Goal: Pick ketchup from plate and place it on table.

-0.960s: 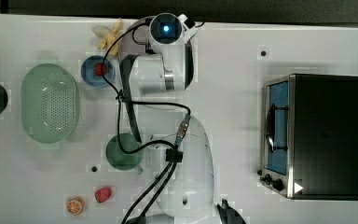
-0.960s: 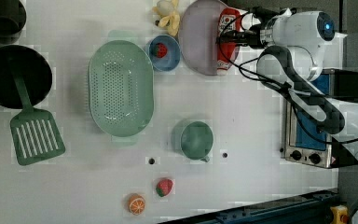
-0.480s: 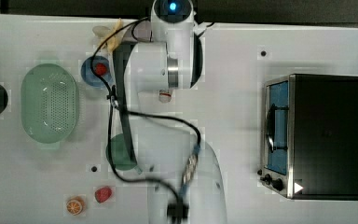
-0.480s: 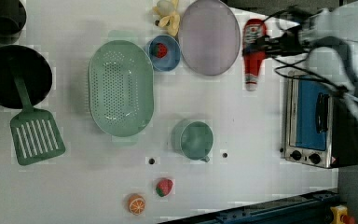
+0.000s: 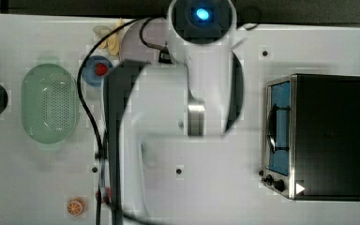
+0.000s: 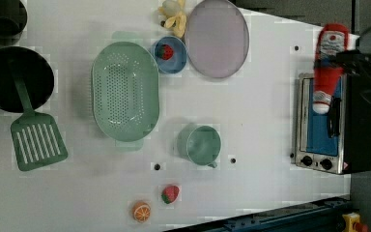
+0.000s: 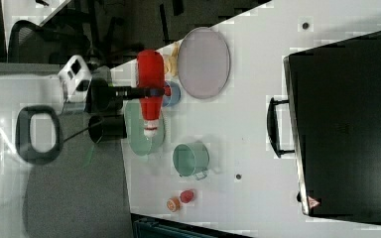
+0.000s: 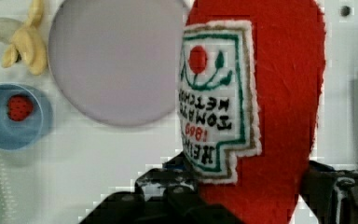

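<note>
The ketchup [image 8: 279, 93], a red soft bottle with a white stitched label, hangs in the air with my gripper [image 8: 261, 196] shut on its lower body. Dark fingers [image 8: 168, 191] press it from both sides. In the right view the gripper [image 7: 146, 91] holds the ketchup [image 7: 150, 74] high above the table, cap pointing sideways. In the left view the ketchup [image 6: 329, 67] appears over the oven's edge. The mauve plate [image 6: 216, 38] lies bare on the white table [image 6: 251, 121], also seen as the plate [image 8: 116, 60] beside the bottle in the wrist view.
A toaster oven [image 6: 328, 125] stands at the left view's right. A blue dish [image 6: 170, 54] with a strawberry, a banana [image 6: 174, 12], a green basket [image 6: 124, 92], a green cup [image 6: 200, 144], a black pot [image 6: 9, 77], a spatula [image 6: 36, 145] and small fruits [image 6: 154, 203] lie around.
The ketchup has come off the plate and risen high in my grip, drifting to the left view's right. The arm has climbed towards the top camera.
</note>
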Robot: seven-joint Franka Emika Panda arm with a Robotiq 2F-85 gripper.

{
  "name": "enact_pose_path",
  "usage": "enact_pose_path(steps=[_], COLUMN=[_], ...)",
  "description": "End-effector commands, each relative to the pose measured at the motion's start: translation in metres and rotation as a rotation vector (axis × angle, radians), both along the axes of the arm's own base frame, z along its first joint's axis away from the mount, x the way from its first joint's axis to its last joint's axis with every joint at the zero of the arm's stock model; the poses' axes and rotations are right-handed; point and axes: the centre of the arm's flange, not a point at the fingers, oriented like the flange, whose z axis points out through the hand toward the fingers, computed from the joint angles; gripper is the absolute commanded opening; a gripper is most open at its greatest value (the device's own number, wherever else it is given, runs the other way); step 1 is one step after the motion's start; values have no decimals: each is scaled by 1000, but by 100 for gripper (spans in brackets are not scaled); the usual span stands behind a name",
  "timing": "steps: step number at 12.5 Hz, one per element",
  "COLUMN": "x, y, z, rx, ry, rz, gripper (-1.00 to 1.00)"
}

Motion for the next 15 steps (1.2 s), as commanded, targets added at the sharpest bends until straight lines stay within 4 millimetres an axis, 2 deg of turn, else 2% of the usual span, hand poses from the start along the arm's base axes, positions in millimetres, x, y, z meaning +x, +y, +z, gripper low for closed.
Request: enact_pose_path(steps=[1, 3, 7, 11, 14, 15], x=[-39, -63, -95, -110, -113, -112], y=[-26, -32, -32, -25, -23, -22], z=[-85, -107, -174, -243, -279, -282], rx=[21, 28, 73, 64, 64, 64], ry=[163, 141, 77, 37, 48, 33], rz=[-37, -56, -108, -103, -100, -100], gripper=[25, 25, 25, 25, 25, 25])
